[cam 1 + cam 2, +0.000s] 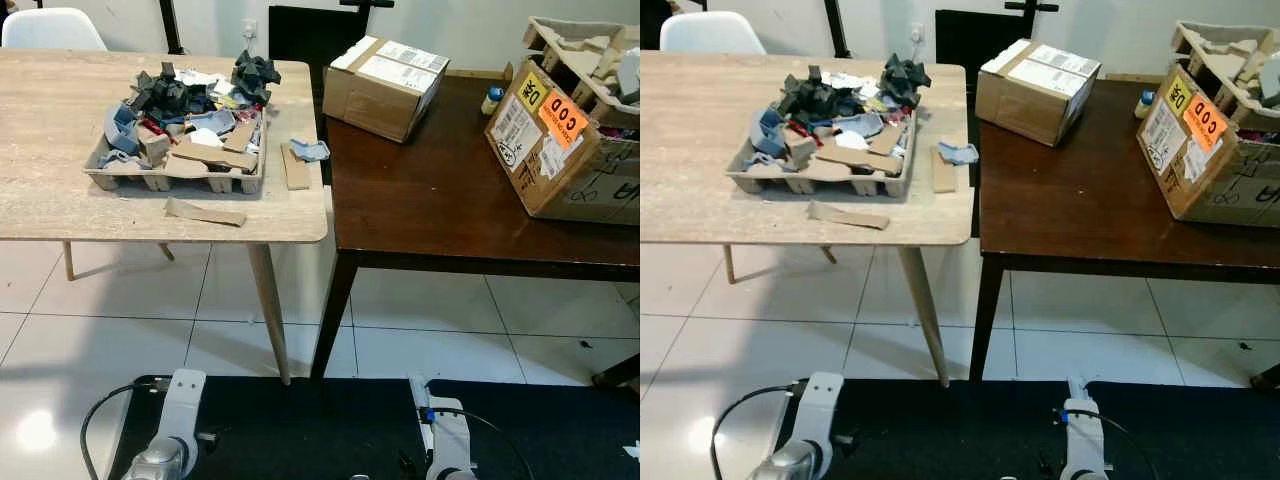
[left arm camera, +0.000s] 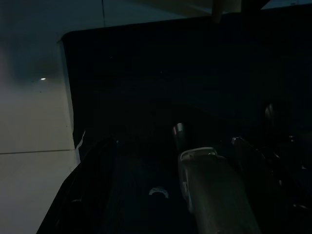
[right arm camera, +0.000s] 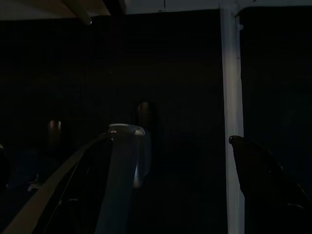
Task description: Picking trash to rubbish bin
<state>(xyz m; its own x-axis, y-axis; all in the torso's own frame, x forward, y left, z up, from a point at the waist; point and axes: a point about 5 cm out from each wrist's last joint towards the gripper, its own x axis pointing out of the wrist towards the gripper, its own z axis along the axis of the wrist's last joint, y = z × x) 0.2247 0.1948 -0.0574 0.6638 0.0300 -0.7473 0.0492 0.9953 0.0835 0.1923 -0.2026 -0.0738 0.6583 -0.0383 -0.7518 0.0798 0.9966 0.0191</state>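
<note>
A pulp cardboard tray (image 1: 120,181) on the light wooden table (image 1: 60,130) holds a heap of trash (image 1: 190,100): dark crumpled scraps, grey-blue pieces and brown cardboard bits. Loose on the table lie a long cardboard strip (image 1: 205,212) in front of the tray, a shorter strip (image 1: 294,166) to its right, and a grey-blue scrap (image 1: 311,150). Both silver arms hang low over a black mat, far below the table: left arm (image 1: 176,425), right arm (image 1: 446,440). In the dark wrist views my left gripper (image 2: 173,141) and right gripper (image 3: 179,134) stand open with nothing between the fingers.
A dark wooden table (image 1: 440,210) butts against the light one, carrying a taped carton (image 1: 384,85), a small bottle (image 1: 492,100) and a big open box (image 1: 560,150) with packing inserts. A white chair (image 1: 52,28) stands behind. Table legs and white tiles lie ahead of the black mat (image 1: 320,420).
</note>
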